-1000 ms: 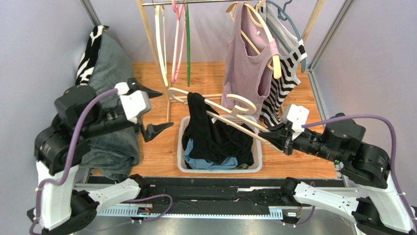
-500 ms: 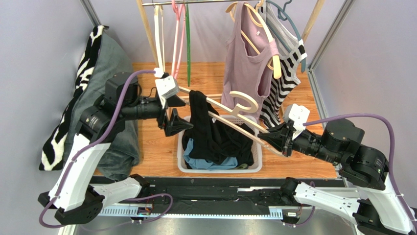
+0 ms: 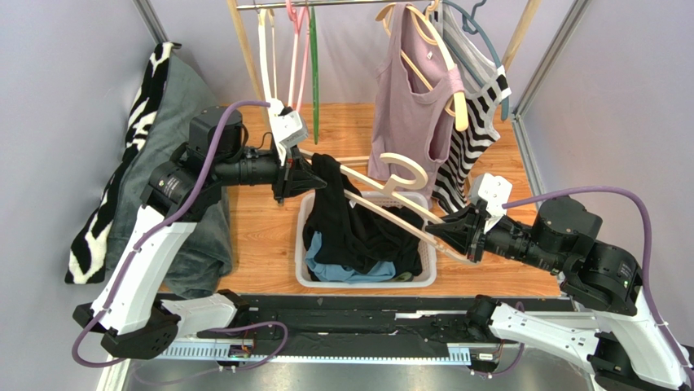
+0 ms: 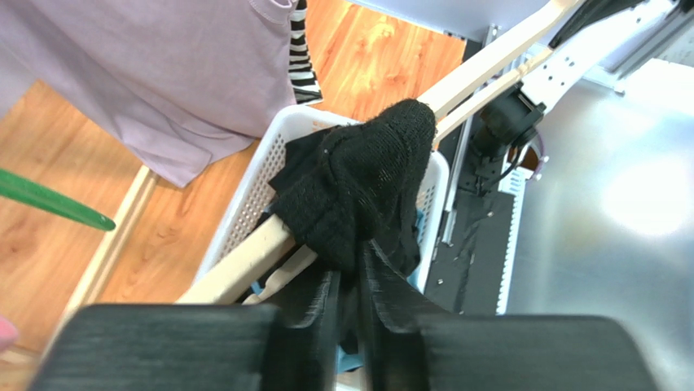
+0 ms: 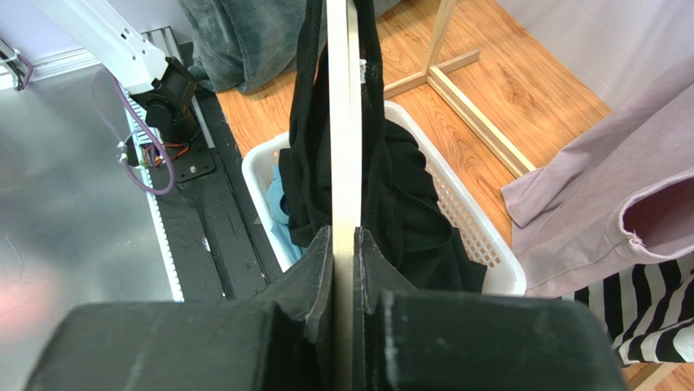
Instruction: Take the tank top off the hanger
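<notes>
A black tank top [image 3: 342, 220] hangs over the left arm of a pale wooden hanger [image 3: 405, 173], which is held slantwise above a white basket [image 3: 366, 283]. My left gripper [image 3: 314, 179] is at the hanger's left end. In the left wrist view this gripper [image 4: 352, 285] is shut on a fold of the black tank top [image 4: 366, 179], just below the hanger's bar [image 4: 236, 265]. My right gripper [image 3: 436, 232] is shut on the hanger's right arm. The right wrist view shows the hanger's bar [image 5: 342, 122] pinched between the right gripper's [image 5: 343, 244] jaws, with the tank top [image 5: 407, 195] draped on both sides.
A clothes rack behind the basket carries a mauve top [image 3: 407, 106], a striped top [image 3: 476, 122] and bare pink and green hangers [image 3: 301, 65]. A grey and zebra-print pile [image 3: 175, 114] lies at the left. A blue garment [image 3: 342, 273] lies in the basket.
My left arm has swung right from the fabric pile to the hanger's left end, and its jaws have shut on the black fabric. The right gripper has kept its hold on the hanger.
</notes>
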{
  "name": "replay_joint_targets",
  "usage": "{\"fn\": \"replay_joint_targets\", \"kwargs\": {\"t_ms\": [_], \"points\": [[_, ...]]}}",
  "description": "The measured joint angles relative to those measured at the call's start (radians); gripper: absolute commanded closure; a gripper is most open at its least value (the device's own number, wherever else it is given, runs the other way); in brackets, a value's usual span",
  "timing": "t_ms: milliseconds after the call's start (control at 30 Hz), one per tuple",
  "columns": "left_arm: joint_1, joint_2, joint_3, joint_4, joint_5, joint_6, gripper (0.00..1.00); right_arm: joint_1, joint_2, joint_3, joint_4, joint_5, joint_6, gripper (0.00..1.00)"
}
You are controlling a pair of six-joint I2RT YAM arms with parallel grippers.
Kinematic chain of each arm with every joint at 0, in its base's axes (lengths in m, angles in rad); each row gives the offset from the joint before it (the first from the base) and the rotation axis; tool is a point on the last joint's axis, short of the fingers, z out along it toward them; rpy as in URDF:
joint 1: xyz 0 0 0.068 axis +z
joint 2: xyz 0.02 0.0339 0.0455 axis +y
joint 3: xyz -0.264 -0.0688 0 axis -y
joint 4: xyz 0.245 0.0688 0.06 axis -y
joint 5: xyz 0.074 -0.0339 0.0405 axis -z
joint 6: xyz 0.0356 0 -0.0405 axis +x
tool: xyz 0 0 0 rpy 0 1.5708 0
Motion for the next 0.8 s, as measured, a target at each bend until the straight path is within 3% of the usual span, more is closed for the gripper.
{"fn": "replay_joint_targets", "kwargs": {"t_ms": [133,400,600,800], "points": [[0.0,0.011,0.0,0.002,0.008,-0.008,1.0,0.0,0.0,0.0,-0.001,0.0,0.001,1.0],[0.0,-0.011,0.008,-0.004,0.007,-0.009,1.0,0.0,-0.001,0.008,-0.041,0.008,0.002,1.0],[0.047,-0.049,0.12,-0.014,-0.035,-0.009,1.0,0.0,-0.043,0.042,-0.196,0.013,0.025,1.0],[0.071,-0.095,0.172,-0.01,-0.05,-0.01,1.0,-0.001,-0.127,0.188,-0.374,0.012,0.109,1.0]]}}
